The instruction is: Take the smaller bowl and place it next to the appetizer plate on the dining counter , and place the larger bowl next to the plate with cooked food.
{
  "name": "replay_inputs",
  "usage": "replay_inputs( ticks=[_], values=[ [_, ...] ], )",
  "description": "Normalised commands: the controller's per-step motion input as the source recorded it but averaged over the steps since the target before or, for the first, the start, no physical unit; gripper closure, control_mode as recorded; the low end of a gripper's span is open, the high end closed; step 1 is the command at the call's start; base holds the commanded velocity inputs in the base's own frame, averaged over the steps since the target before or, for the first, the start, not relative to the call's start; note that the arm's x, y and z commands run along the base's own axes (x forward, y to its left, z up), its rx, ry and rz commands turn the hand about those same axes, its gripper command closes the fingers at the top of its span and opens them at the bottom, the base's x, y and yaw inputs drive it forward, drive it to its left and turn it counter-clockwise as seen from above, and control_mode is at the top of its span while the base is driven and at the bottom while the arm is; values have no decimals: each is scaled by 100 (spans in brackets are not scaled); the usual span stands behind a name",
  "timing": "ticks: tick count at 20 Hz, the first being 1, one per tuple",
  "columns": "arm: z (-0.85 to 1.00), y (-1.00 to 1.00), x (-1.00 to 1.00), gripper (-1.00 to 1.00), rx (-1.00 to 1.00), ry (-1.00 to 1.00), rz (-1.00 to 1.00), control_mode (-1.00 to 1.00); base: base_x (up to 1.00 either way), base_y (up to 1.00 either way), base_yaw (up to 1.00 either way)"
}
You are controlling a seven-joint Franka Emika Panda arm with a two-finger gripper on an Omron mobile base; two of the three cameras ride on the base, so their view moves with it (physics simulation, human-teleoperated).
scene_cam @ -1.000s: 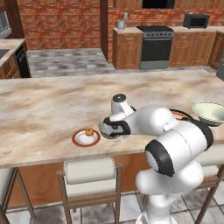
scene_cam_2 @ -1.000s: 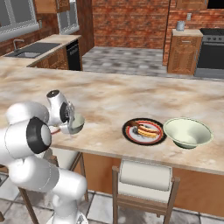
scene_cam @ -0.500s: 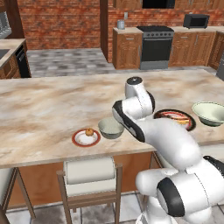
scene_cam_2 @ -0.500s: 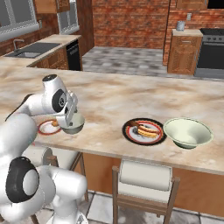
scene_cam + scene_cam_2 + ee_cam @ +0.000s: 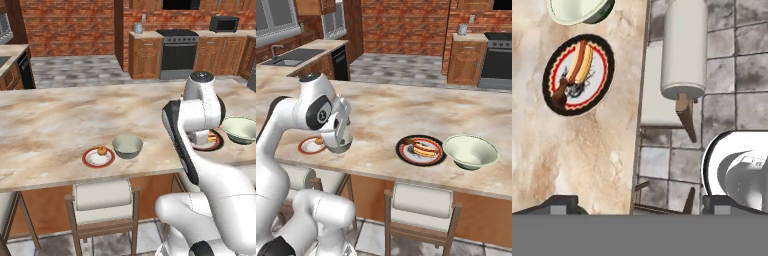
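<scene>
Looking straight down here: the marble tabletop (image 5: 582, 150) takes up the left side, its edge running top to bottom near the middle. On it sits a dark-rimmed plate (image 5: 578, 74) with a red inner ring, a hot dog and some brown food. Just above it, the edge of a cream bowl (image 5: 577, 11) pokes in from the top. Right of the tabletop there's a cushioned stool (image 5: 679, 65) over grey floor tiles (image 5: 739, 75). The jaws stand wide apart at the bottom corners, nothing between them.

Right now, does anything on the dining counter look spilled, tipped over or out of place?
Nothing stands out. The smaller bowl stands upright beside the appetizer plate, and the larger bowl stands upright next to the plate with cooked food. No spill shows on the dining counter.
</scene>
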Motion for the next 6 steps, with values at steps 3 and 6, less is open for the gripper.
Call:
replay_inputs(
  ticks=[3,6],
  values=[
    [67,-57,-100,-100,1,-15,0,-100,0,0,0],
    [57,-51,-100,-100,5,-14,0,-100,0,0,0]
  ],
)
